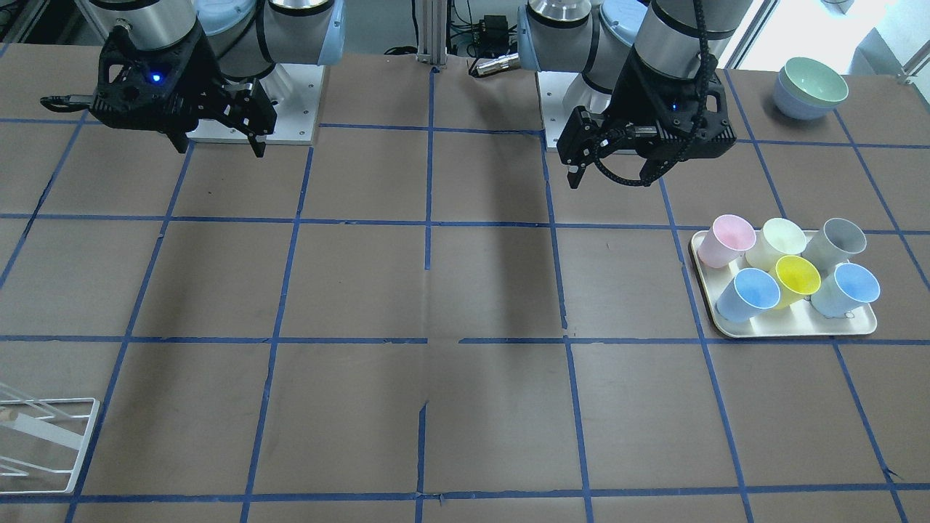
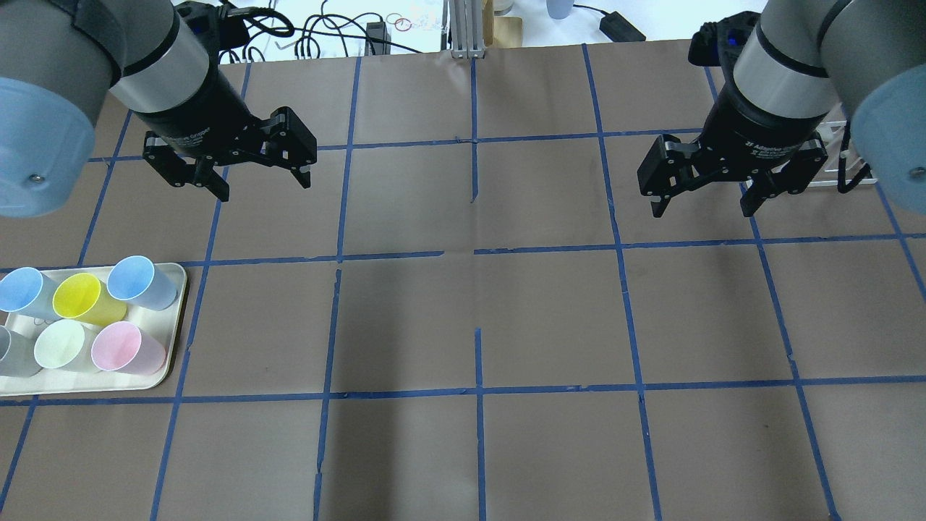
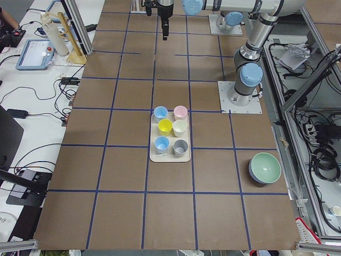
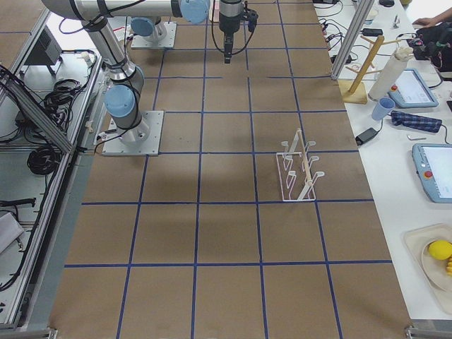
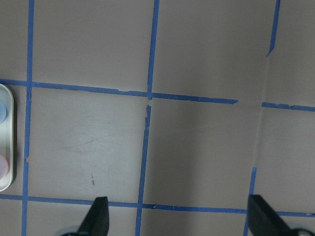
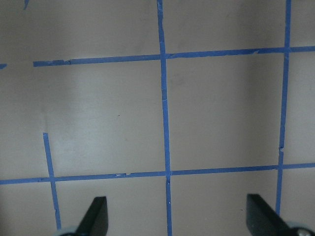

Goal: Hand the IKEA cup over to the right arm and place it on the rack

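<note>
Yellow cup point(image 1: 797, 276) mouth up on tray point(image 1: 792, 330), between two blue cups point(image 1: 748, 294), at counter's point(image 1: 363, 290) left end. Left end effector point(image 2: 264, 187) spread wide, holding nothing, above bare counter, apart from tray. Right end effector point(image 2: 700, 211) spread too, holding nothing, near rack point(image 4: 298, 169). Rack well apart from cup, at opposite end.

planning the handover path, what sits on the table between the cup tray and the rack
Nothing: the front-facing view shows bare table between tray and rack.
</note>
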